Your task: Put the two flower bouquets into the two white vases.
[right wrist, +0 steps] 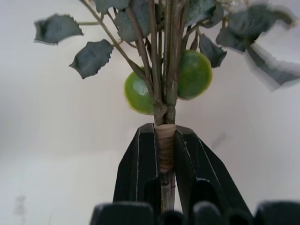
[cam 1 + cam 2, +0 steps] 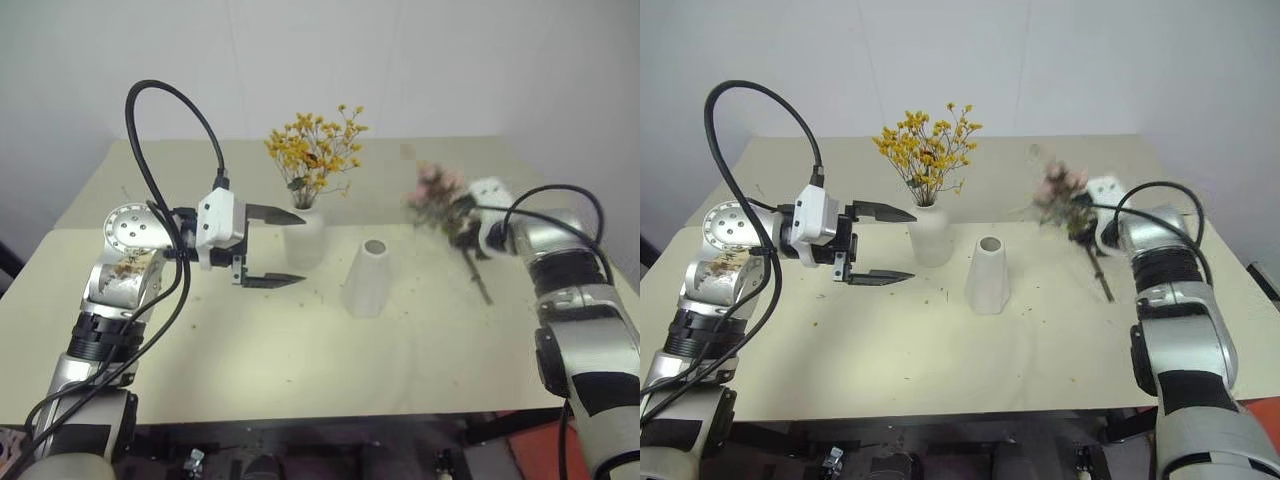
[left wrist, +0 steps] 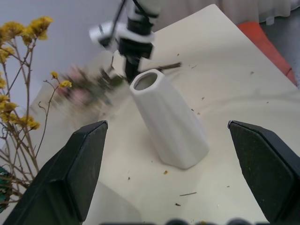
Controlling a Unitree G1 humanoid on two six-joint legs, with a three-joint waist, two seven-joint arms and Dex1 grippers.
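Observation:
The yellow bouquet (image 2: 315, 150) stands in the bottle-shaped white vase (image 2: 304, 237) at mid table. My left gripper (image 2: 286, 247) hangs open just left of that vase, nothing between its fingers. The tapered white vase (image 2: 368, 279) stands empty to the right, also seen as the cone-shaped vase (image 3: 169, 124) in the left wrist view. My right gripper (image 1: 165, 154) is shut on the wrapped stem of the pink bouquet (image 2: 437, 192), lifted off the table at the right, stem end (image 2: 480, 283) trailing down.
The cream table (image 2: 300, 370) has scattered dried flecks around the vases. A black cable (image 2: 170, 110) loops above my left arm. The table's right edge runs close to my right arm.

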